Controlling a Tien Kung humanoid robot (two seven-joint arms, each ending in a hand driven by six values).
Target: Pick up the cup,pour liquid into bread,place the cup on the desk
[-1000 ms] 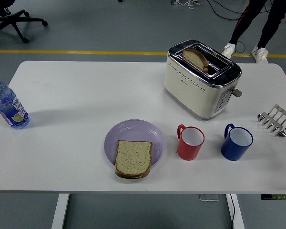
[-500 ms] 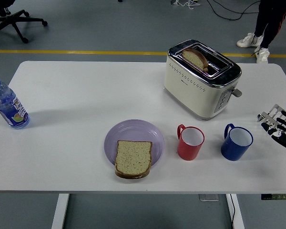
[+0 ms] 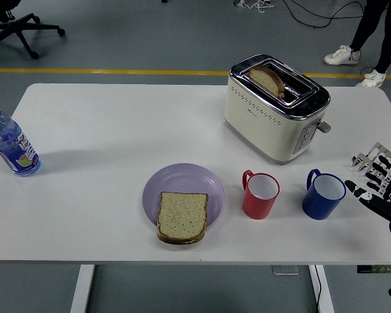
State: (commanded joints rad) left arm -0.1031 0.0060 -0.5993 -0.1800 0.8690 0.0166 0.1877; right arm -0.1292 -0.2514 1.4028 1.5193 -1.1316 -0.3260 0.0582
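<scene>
Nothing of the task is done yet, as far as I can see. Both cups stand upright on the desk [image 3: 104, 124], untouched: the blue cup [image 3: 324, 194] and, just to its left, the red cup [image 3: 260, 194], each with its handle turned to the upper left. I can't make out liquid in either one from here.

The right hand [image 3: 380, 192] comes in over the desk just to the right of the blue cup, fingers spread and holding nothing, fingertips close to the cup's rim but not touching it. My guess is the blue cup is the one it wants, being nearest. The left arm is nowhere in sight.

The bread slice [image 3: 182, 216] lies on the purple plate [image 3: 182, 186], well to the left of the blue cup and past the red one, hanging slightly over the plate's near edge.

So the grasp, the lift, the pour over the bread and the setting-down all remain.
</scene>
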